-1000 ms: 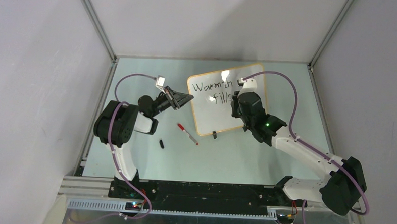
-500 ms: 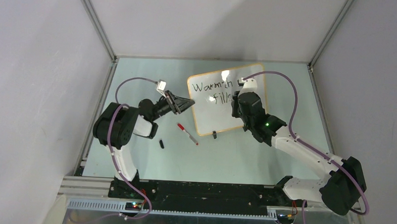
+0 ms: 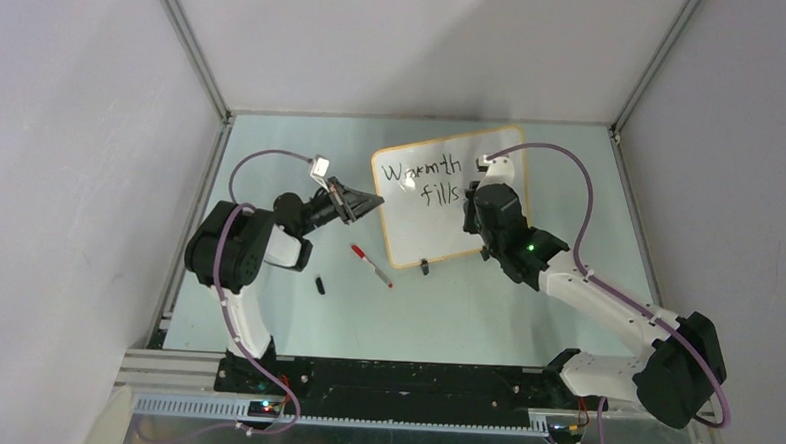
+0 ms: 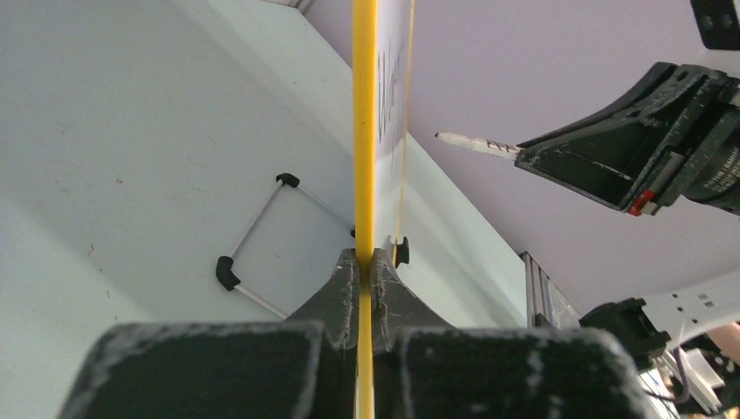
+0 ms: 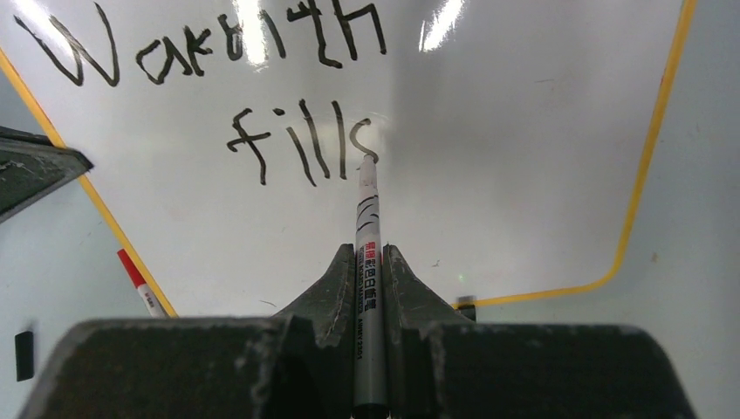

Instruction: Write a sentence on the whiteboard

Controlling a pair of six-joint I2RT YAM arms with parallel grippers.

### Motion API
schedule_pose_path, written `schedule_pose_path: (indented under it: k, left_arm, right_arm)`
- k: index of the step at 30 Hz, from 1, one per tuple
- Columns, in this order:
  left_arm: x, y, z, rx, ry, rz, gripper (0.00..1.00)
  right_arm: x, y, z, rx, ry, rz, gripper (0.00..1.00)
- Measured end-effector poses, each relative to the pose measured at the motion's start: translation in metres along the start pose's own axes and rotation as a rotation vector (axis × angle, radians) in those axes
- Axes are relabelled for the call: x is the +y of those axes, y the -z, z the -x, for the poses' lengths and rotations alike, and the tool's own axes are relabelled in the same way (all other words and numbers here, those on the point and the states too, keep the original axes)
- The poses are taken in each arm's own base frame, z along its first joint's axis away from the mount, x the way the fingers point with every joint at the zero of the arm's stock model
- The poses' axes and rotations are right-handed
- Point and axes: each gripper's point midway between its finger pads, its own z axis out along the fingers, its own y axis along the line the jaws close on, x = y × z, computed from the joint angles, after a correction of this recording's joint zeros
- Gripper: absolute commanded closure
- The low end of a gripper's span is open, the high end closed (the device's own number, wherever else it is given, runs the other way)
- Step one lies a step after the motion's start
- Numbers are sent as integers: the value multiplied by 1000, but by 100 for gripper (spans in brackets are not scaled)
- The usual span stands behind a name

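Observation:
The whiteboard point(image 3: 438, 234) stands propped up above the table at the back, its glossy face point(image 5: 524, 131) filling the right wrist view. Of the sentence point(image 3: 423, 175), "Warmth" and "fills" point(image 5: 301, 144) stand in black on two lines. My right gripper point(image 5: 370, 255) is shut on a grey marker point(image 5: 367, 218), whose tip is held off the board just under the "s" of "fills". From above, the right gripper point(image 3: 471, 213) hovers over the board's right part. My left gripper point(image 4: 366, 258) is shut on the board's yellow edge point(image 4: 364, 131), at the board's left side point(image 3: 374, 198).
A red-capped marker point(image 3: 370, 265) and a small black cap point(image 3: 320, 284) lie on the table in front of the board's left corner. A black clip foot point(image 3: 424, 266) sits at the board's near edge. Walls close in the table on three sides.
My right gripper has shifted slightly right, uncovering the ends of "Warmth" and "fills". The left gripper's jaws have come together on the board's edge.

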Motion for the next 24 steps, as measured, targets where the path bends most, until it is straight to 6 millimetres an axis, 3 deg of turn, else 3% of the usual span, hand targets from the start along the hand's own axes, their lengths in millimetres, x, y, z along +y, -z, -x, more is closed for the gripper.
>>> schedule_pose_path:
  k: [9,18,24]
  left_arm:
    - [-1,-11,15,68,28,-104,100]
    - [-2,-6,12,95,55,-117,100]
    - [11,-6,7,89,84,-86,97]
  right_arm:
    - [-21,3,13,-26,-42,-20,100]
    - [-29,-1,20,-32,-68,-1,100]
    - [-33,-7,15,-7,-76,10,100]
